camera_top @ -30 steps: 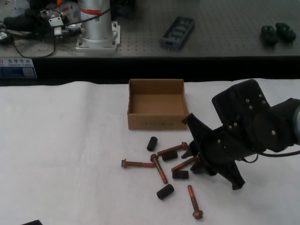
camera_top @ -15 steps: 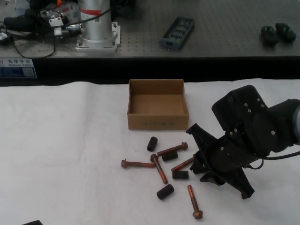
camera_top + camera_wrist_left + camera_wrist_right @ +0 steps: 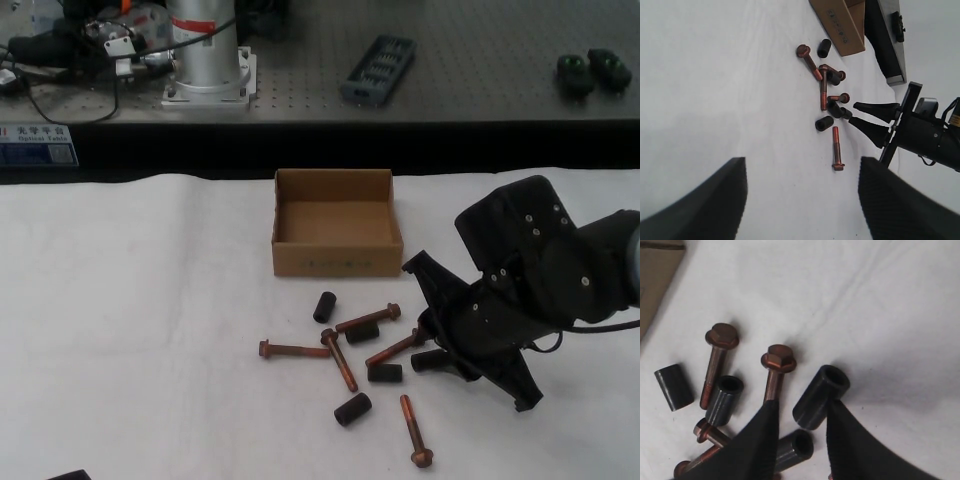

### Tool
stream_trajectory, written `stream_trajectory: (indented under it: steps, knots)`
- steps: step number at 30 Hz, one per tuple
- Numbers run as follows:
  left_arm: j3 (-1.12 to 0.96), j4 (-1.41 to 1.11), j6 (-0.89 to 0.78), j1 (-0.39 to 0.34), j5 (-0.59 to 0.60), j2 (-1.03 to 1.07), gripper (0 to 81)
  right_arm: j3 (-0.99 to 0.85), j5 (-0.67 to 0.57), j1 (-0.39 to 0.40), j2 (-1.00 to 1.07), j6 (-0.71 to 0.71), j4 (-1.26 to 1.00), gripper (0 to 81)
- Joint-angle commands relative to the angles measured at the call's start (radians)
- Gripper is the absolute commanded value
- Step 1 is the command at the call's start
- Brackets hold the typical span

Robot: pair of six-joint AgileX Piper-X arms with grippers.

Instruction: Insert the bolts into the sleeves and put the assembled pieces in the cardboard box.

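Several copper bolts point(image 3: 340, 360) and short black sleeves point(image 3: 352, 408) lie scattered on the white cloth in front of the open cardboard box point(image 3: 337, 262). My right gripper point(image 3: 432, 350) sits low at the right edge of the pile and is open. One black sleeve point(image 3: 820, 397) lies on the cloth with its near end between the fingertips point(image 3: 771, 425). Two bolts point(image 3: 775, 372) and more sleeves point(image 3: 722, 400) lie just beyond it. The left wrist view shows the right gripper point(image 3: 852, 113) spread around that sleeve point(image 3: 846, 112). My left gripper point(image 3: 801, 162) hovers open at the near left, holding nothing.
The box point(image 3: 837, 22) is empty inside. Behind the cloth runs a perforated metal bench with a silver post base point(image 3: 205, 60), a dark rack point(image 3: 378, 65) and cables. Bare cloth point(image 3: 130, 300) stretches out left of the pile.
The right gripper has shifted a little to the right and turned. A black sleeve now shows at its fingertips, where the gripper covered the spot before.
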Motion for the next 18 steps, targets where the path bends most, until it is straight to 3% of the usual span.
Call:
stream_trajectory:
  steps: [1, 18]
  knots:
    - [-0.011, -0.007, -0.005, 0.002, 0.001, 0.000, 47.3, -0.008, 0.004, -0.006, 0.008, 0.001, -0.009, 25.8]
    - [-0.011, -0.007, -0.005, 0.002, -0.006, 0.000, 47.3, -0.008, 0.018, -0.008, 0.059, 0.023, -0.054, 25.8]
